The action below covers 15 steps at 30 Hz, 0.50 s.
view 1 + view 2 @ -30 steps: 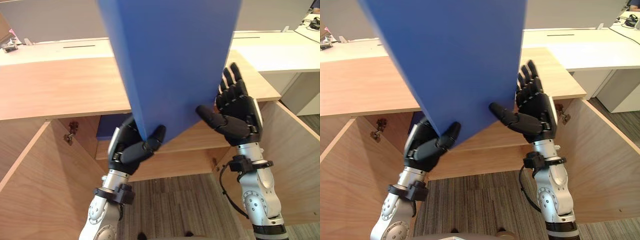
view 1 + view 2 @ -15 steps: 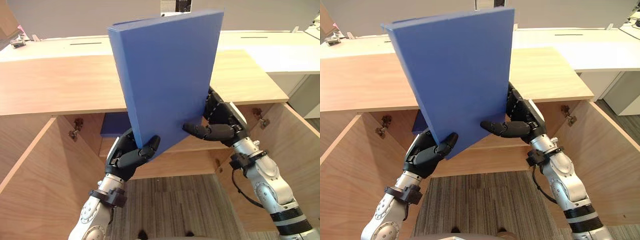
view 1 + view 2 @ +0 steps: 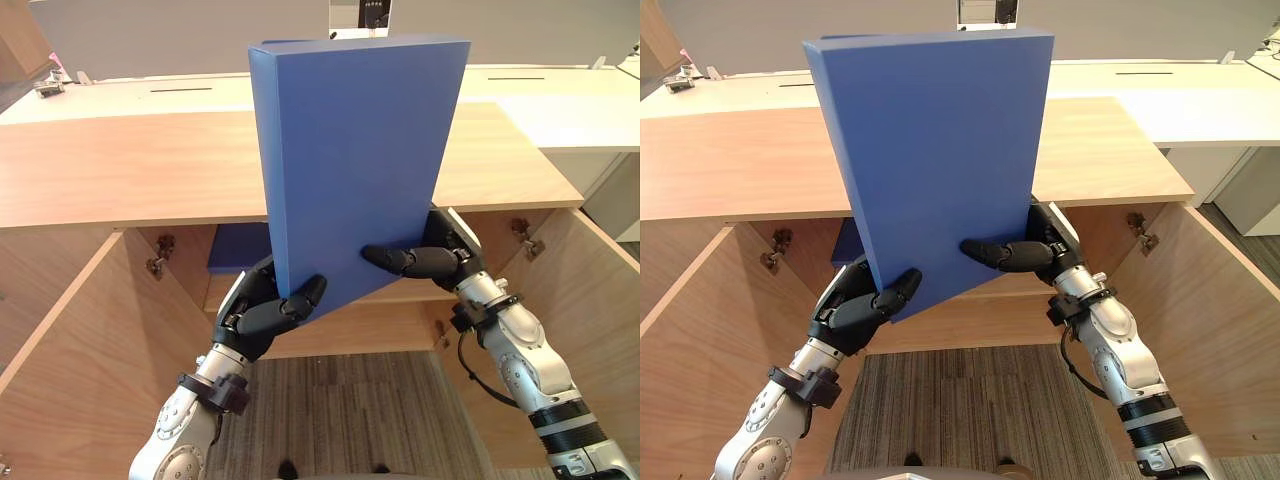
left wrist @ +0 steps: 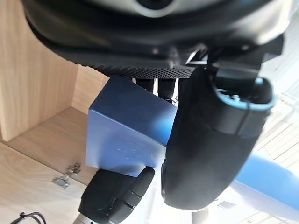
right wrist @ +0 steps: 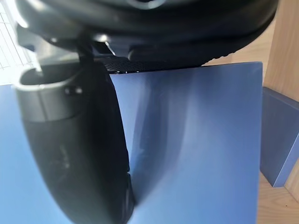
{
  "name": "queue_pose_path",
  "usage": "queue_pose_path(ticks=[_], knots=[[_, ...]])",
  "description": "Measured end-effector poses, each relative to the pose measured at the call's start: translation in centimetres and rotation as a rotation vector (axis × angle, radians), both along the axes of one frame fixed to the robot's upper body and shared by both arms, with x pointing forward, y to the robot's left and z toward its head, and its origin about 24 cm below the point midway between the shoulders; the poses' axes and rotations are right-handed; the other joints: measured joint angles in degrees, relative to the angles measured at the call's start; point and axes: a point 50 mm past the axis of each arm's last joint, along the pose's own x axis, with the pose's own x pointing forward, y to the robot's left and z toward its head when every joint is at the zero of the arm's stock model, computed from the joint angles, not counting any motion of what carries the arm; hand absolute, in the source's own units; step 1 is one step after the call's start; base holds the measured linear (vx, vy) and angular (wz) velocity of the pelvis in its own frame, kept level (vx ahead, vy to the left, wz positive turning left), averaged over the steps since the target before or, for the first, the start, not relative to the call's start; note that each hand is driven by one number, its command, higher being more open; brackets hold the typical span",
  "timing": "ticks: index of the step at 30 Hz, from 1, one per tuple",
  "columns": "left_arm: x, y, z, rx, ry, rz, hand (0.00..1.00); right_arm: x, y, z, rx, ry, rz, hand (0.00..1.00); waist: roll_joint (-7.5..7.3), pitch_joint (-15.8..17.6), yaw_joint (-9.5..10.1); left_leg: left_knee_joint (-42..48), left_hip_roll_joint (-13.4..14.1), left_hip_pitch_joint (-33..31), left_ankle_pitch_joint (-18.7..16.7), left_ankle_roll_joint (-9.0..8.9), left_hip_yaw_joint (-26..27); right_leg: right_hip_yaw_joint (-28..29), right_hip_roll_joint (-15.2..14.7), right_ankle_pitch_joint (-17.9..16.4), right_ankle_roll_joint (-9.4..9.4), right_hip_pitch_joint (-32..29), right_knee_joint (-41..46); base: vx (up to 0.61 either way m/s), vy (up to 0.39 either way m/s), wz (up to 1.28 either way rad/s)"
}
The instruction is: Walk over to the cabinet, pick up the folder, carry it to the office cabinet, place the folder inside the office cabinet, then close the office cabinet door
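Both hands are holding the blue folder (image 3: 360, 160) upright above the open office cabinet (image 3: 120, 170), in front of its wooden top. The left hand (image 3: 255, 308) is gripping the folder's lower left corner, with the thumb pressing on the near face and the fingers curling behind. The right hand (image 3: 445, 262) is clamping the lower right edge, with the thumb lying across the near face and pointing left. The left door (image 3: 70, 370) and right door (image 3: 590, 320) are standing open. A second blue item (image 3: 237, 248) is lying on the inner shelf.
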Motion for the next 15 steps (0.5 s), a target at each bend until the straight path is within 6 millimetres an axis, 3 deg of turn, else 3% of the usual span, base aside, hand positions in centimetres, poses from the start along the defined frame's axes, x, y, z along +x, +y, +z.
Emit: queue_pose_path(ticks=[4, 5, 9, 12, 15], knots=[[0.0, 0.0, 0.1, 0.001, -0.004, 0.002, 0.00, 0.3, 0.0, 0.0, 0.026, 0.003, -0.020, 0.00, 0.63, -0.5, 0.06, 0.0, -0.2, -0.1, 0.1, 0.08, -0.3, -0.3, -0.1, 0.0, -0.02, 0.0, 0.0, -0.01, -0.009, 0.03], [0.1, 0.1, 0.1, 0.001, -0.006, 0.005, 1.00, 0.3, 0.0, -0.1, 0.033, 0.002, -0.023, 0.00, 0.64, -0.5, 0.05, 0.0, -0.2, -0.1, 0.1, 0.09, -0.4, -0.3, -0.1, 0.0, -0.02, 0.0, 0.0, -0.02, -0.016, 0.04], [0.3, 0.4, 0.5, 0.019, -0.052, 0.069, 1.00, 0.2, 0.5, 0.1, 0.097, -0.022, -0.036, 0.00, 0.64, -0.5, 0.03, 0.0, -0.2, -0.2, 0.2, 0.10, -0.6, -0.5, -0.1, 0.1, -0.08, 0.1, 0.0, -0.01, -0.006, 0.01], [0.5, 0.8, 0.8, 0.053, -0.107, 0.182, 1.00, -0.8, 2.0, 0.7, 0.169, -0.078, -0.057, 0.00, 0.63, -0.5, 0.11, 0.0, -0.2, -0.3, 0.2, 0.10, -0.7, -0.6, -0.1, 0.1, -0.08, 0.1, 0.0, 0.00, 0.000, 0.00], [0.6, 0.9, 1.0, 0.090, -0.142, 0.288, 1.00, -1.5, 2.0, 0.6, 0.216, -0.101, -0.158, 0.00, 0.63, -0.5, 0.78, 0.0, -0.3, -0.3, 0.2, 0.11, -0.9, -0.8, -0.2, 0.1, -0.08, 0.2, 0.0, -0.02, -0.012, 0.03]])
